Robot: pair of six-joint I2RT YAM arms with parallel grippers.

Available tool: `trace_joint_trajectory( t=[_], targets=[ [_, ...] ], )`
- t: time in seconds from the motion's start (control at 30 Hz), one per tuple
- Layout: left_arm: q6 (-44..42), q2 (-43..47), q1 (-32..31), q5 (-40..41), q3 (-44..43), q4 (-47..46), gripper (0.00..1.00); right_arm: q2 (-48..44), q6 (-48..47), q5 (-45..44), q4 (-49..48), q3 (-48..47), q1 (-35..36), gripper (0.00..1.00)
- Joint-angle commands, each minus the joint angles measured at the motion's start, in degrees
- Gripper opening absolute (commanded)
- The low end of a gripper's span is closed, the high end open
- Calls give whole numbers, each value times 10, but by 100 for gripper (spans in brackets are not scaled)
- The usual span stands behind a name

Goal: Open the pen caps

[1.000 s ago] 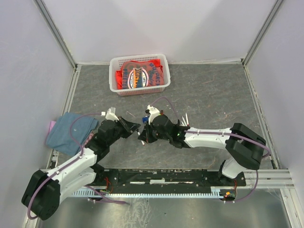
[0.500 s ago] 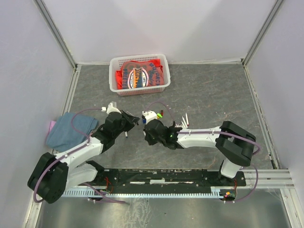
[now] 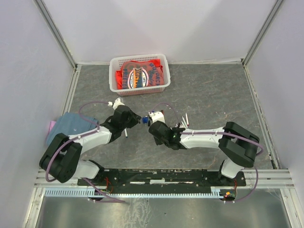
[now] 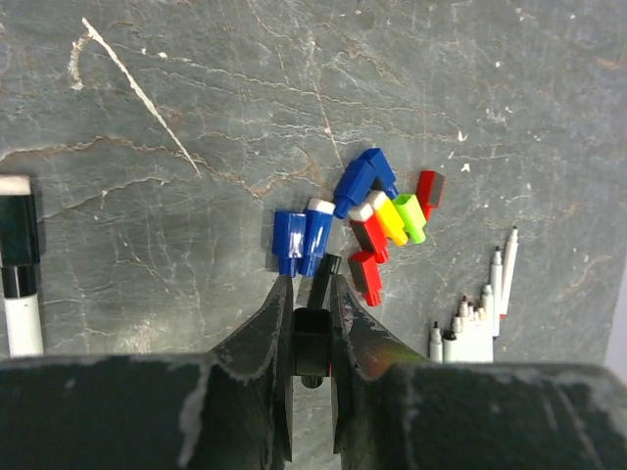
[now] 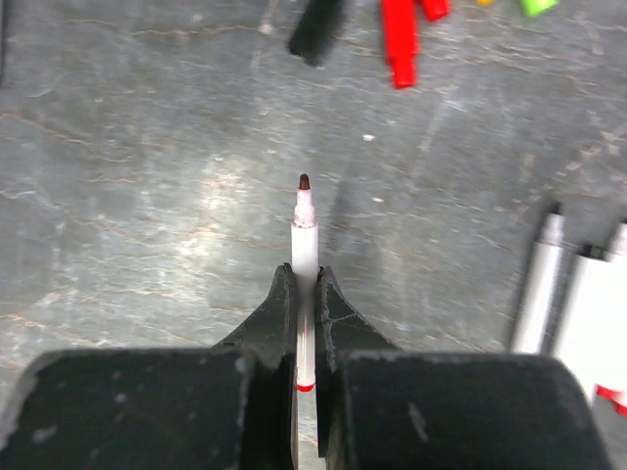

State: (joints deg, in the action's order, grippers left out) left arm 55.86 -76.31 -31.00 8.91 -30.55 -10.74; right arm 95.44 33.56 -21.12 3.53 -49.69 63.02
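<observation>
In the top external view, the left pincer and the right pincer are seen drawn apart. A second ago they were pressed together over the middle of the worktop. The left arm has since been stretched farther out, towards a blue speck of the loose caps. From this parting it is judged that one cap has just been pulled from its pen. What each pincer holds is too small to be made out here.

In the left wrist view, the left pincer is found closed on a black cap. The cap is held just beside the loose caps, a heap of blue, red, yellow and green pieces that touch one another. The bare pens lie near by, to the right.

In the right wrist view, the right pincer is clamped on a white pen, whose dark tip is exposed and points forward above the worktop. This pen is therefore taken as opened. What is judged to remain for it is that the cap be dropped on the heap and the pen laid with the bare pens. Whether any capped pens are left cannot be told from these views.
</observation>
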Motion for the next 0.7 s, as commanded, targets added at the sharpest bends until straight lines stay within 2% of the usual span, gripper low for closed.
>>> trace_joint_trajectory(
  t=[0.0,0.33,0.57,0.67],
  targets=[
    [-47,-32,-5,27,-33,10,3,-25,13,-87,65,-17,-7,2],
    [-72,-93,-21,57,-67,27,10,-8,29,-160,135,-25,-14,9],
    [-75,-105,-25,66,-72,30,23,4,33,-177,157,-33,-15,14],
    [-74,-108,-26,66,-73,33,31,7,33,-179,161,-36,-17,20]
  ],
)
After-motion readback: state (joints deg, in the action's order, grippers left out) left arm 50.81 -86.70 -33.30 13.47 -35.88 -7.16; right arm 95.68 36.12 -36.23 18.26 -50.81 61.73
